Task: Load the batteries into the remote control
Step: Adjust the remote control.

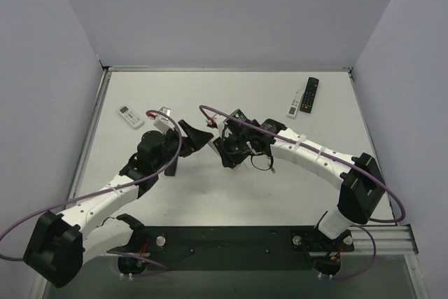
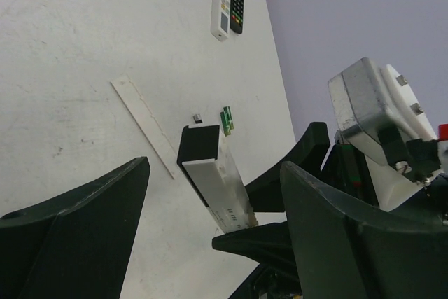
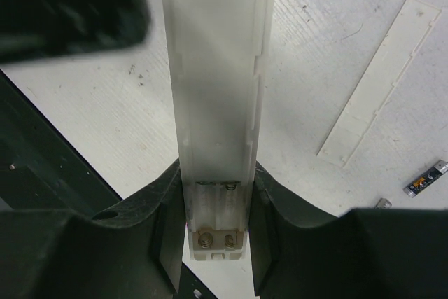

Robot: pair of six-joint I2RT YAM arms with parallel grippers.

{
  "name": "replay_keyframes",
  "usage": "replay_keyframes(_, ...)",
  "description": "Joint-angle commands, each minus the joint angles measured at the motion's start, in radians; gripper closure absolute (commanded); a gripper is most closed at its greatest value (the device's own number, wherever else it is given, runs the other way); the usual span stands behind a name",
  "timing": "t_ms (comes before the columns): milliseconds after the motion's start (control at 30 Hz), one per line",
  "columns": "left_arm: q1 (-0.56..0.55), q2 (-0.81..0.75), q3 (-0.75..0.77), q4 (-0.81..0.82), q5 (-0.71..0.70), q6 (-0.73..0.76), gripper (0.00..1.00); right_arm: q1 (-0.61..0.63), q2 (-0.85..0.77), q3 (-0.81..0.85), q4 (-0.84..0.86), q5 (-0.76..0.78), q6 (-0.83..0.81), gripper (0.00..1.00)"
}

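My right gripper (image 3: 215, 194) is shut on a long white remote (image 3: 213, 68), back side up. Its battery bay (image 3: 214, 218) is open, with bare springs and no cells inside. In the top view the right gripper (image 1: 229, 150) holds it at mid-table. My left gripper (image 2: 215, 166) is open and empty, its fingers spread on either side of the held remote (image 2: 213, 180) without touching it; in the top view it (image 1: 198, 138) sits just left of the right gripper. A green battery (image 2: 227, 118) and a small dark one (image 2: 197, 117) lie on the table beyond. Another small cell (image 3: 425, 178) lies at the right.
The flat white battery cover (image 3: 381, 85) lies on the table, also seen in the left wrist view (image 2: 143, 124). A white remote (image 1: 296, 101) and a black remote (image 1: 310, 94) lie at the back right. Another white remote (image 1: 131, 115) lies at the left. Walls enclose the table.
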Motion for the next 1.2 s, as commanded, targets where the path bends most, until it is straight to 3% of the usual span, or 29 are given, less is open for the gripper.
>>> replay_keyframes(0, -0.051, 0.074, 0.034, 0.174, 0.006, -0.060, 0.14, 0.011, -0.021, 0.026, 0.064, 0.033, 0.061, 1.00)
replay_keyframes(300, -0.090, 0.148, 0.036, 0.186, -0.043, -0.080, 0.17, 0.013, -0.047, 0.003, 0.114, 0.028, 0.101, 1.00)
replay_keyframes(400, -0.094, 0.162, 0.034, 0.223, -0.044, -0.081, 0.23, 0.014, -0.055, -0.014, 0.137, 0.013, 0.112, 1.00)
replay_keyframes(433, -0.094, 0.166, 0.033, 0.245, -0.043, -0.086, 0.30, 0.013, -0.057, -0.016, 0.140, 0.010, 0.112, 1.00)
replay_keyframes(633, -0.094, 0.192, 0.036, 0.296, -0.040, -0.090, 0.49, 0.014, -0.060, -0.033, 0.147, -0.003, 0.114, 1.00)
replay_keyframes(667, -0.094, 0.198, 0.034, 0.299, -0.035, -0.090, 0.59, 0.013, -0.061, -0.033, 0.147, -0.001, 0.115, 0.97)
replay_keyframes(733, -0.094, 0.204, 0.036, 0.310, -0.035, -0.092, 0.68, 0.007, -0.069, -0.040, 0.147, -0.007, 0.115, 0.90)
replay_keyframes(767, -0.094, 0.206, 0.036, 0.312, -0.037, -0.093, 0.76, 0.004, -0.070, -0.042, 0.144, -0.009, 0.118, 0.80)
replay_keyframes(867, -0.094, 0.209, 0.031, 0.312, -0.047, -0.089, 0.86, -0.015, -0.093, -0.050, 0.123, -0.018, 0.124, 0.58)
replay_keyframes(967, -0.091, 0.214, 0.031, 0.304, -0.052, -0.074, 0.95, -0.039, -0.133, -0.059, 0.088, -0.018, 0.130, 0.44)
replay_keyframes(1167, -0.062, 0.218, 0.025, 0.286, -0.049, -0.052, 1.00, -0.145, -0.227, -0.121, -0.015, 0.010, 0.130, 0.39)
